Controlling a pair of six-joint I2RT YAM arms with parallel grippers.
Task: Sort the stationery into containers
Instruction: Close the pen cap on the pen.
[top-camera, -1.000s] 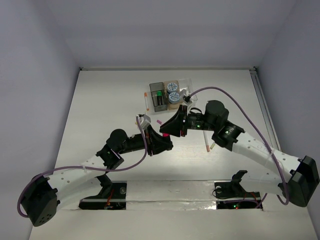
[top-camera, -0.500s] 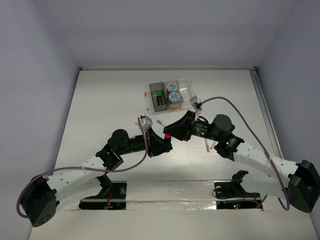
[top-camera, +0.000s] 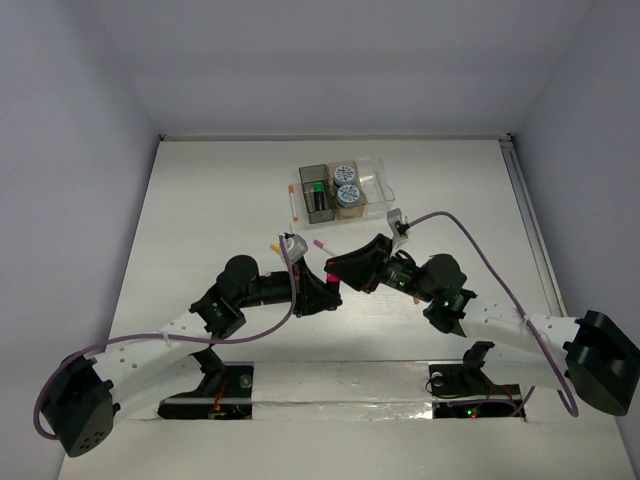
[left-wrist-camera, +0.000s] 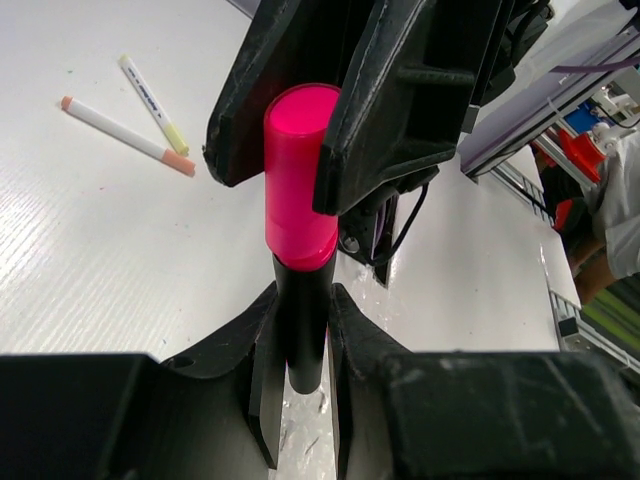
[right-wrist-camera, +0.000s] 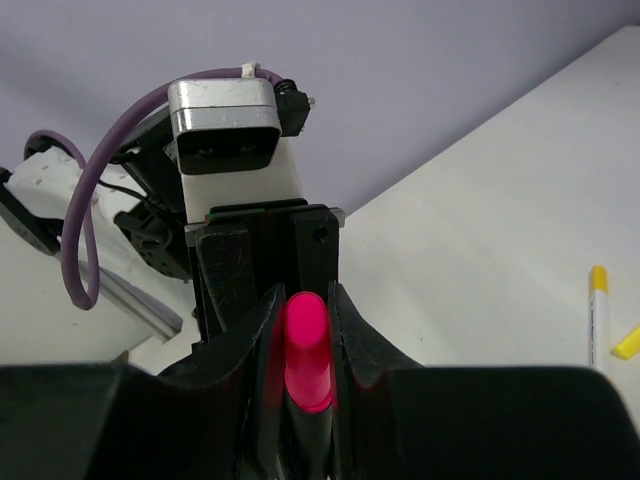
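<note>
one marker is hanging above the worktop, 6 o'clock of the bins. the left tool is clamping its black barrel and the right tool is clamping its pink cap, likely passing it across for binning.

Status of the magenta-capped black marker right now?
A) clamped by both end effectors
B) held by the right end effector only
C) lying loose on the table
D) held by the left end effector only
A: the left end effector clamps the black barrel of the marker, and the right end effector is closed on its magenta cap.
</note>
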